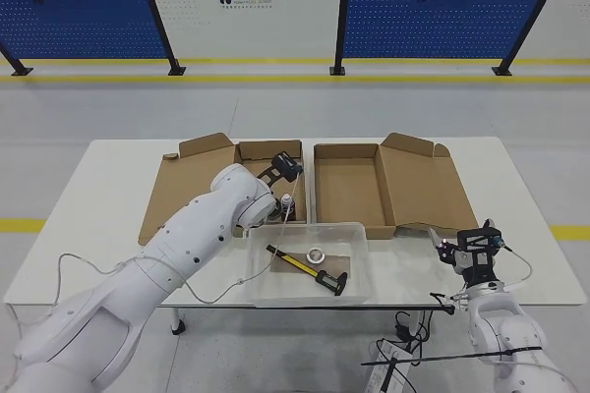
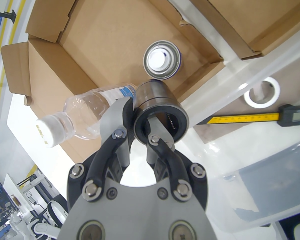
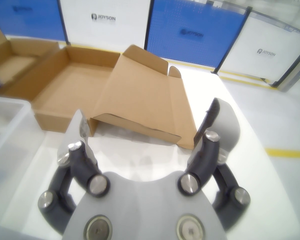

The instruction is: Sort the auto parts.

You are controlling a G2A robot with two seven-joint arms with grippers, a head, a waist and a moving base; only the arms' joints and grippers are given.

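Above the near wall of the left cardboard box [image 2: 102, 33], clear of its floor: metal bearing sleeve [image 2: 160, 108], clamped by the left gripper [image 2: 140, 116] with one finger in the bore and one outside. Already in that box: spray can [image 2: 162, 59], upright, and water bottle [image 2: 90, 111], also upright. Left in the clear bin [image 1: 360, 257]: caliper [image 2: 252, 119] and white ring [image 2: 262, 92]. Near the right cardboard box [image 3: 72, 86], above the table: right gripper [image 3: 147, 123], spread wide, carrying nothing. Judged about half done; bearing drop pending, two bin items unsorted.
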